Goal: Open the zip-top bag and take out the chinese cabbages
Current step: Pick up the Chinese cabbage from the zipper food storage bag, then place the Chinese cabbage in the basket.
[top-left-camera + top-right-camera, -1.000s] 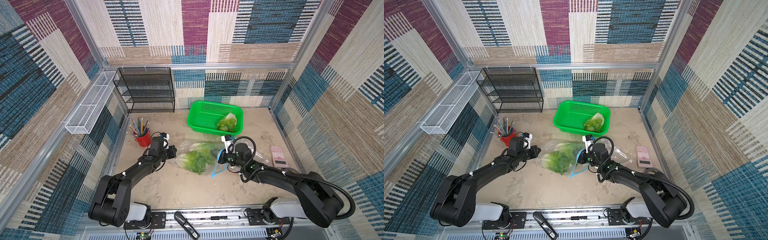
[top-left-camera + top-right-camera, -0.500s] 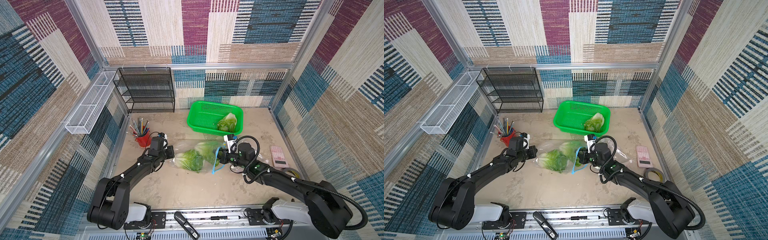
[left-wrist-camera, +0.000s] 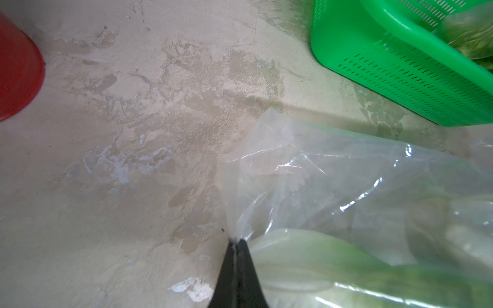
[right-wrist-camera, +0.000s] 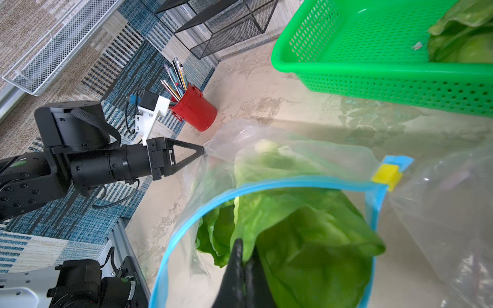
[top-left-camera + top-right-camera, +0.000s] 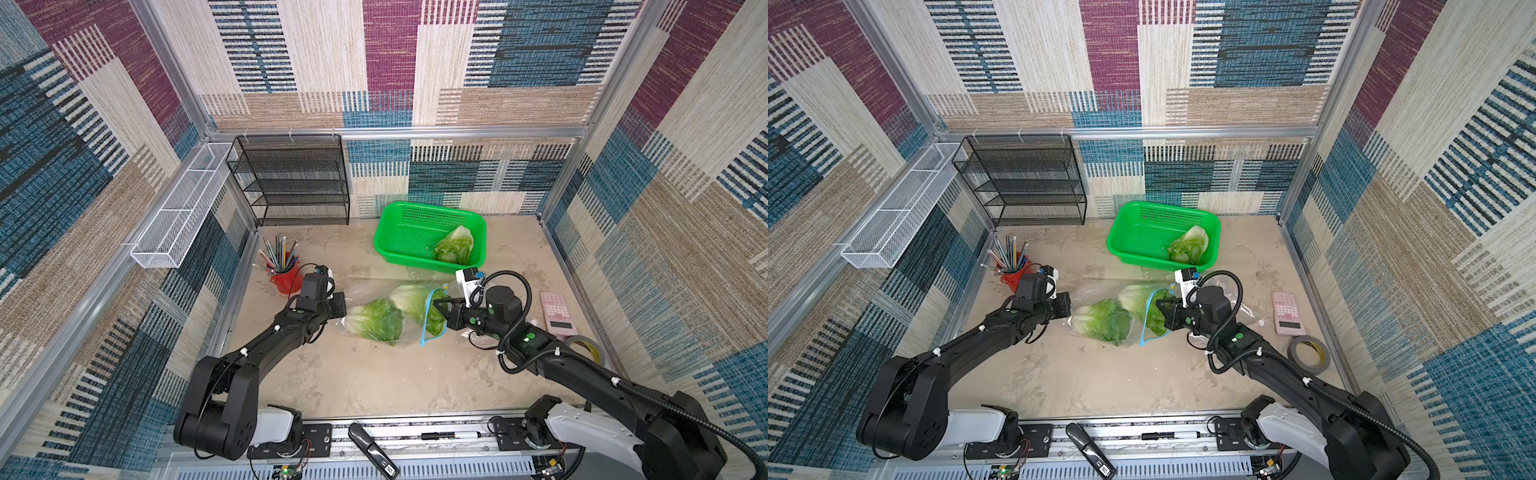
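The clear, blue-edged zip-top bag (image 5: 365, 291) lies open in the middle of the table (image 5: 374, 374) and holds two crinkled green chinese cabbages (image 5: 376, 322) (a third sits in the green perforated plastic basket (image 5: 377, 243) by the back edge). The left gripper (image 4: 203, 154) pinches the bag's closed corner. The right gripper (image 4: 241, 244) is clamped on a soft, tearable leaf; the firmer white stem looks like a safer hold.

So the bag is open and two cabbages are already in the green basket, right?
Not quite. The bag is open, but only one cabbage is in the green basket, not two. Both top views show it.
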Controlling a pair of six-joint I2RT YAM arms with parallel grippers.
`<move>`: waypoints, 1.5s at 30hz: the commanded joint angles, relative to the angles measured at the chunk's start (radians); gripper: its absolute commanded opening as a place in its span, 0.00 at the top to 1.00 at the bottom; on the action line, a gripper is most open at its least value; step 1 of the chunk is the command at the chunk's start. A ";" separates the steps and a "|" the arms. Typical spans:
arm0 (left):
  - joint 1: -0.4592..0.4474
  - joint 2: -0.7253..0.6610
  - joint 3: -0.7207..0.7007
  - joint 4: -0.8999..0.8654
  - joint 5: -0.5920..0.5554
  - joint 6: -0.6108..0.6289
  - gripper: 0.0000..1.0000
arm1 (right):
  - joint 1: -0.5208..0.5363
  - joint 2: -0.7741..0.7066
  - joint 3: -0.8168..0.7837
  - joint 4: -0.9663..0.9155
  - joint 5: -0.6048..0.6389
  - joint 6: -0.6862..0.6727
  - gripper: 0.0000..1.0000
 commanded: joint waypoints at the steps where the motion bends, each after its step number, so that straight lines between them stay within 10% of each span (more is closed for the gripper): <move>1: 0.003 0.000 0.007 -0.018 -0.043 0.002 1.00 | 0.002 -0.055 0.017 -0.059 0.058 -0.031 1.00; 30: 0.006 0.021 0.024 -0.022 -0.082 0.042 1.00 | -0.003 -0.166 0.362 -0.375 0.225 -0.215 0.98; 45: 0.010 0.018 0.013 -0.013 -0.091 0.050 1.00 | -0.062 0.196 0.522 -0.033 0.412 -0.297 0.99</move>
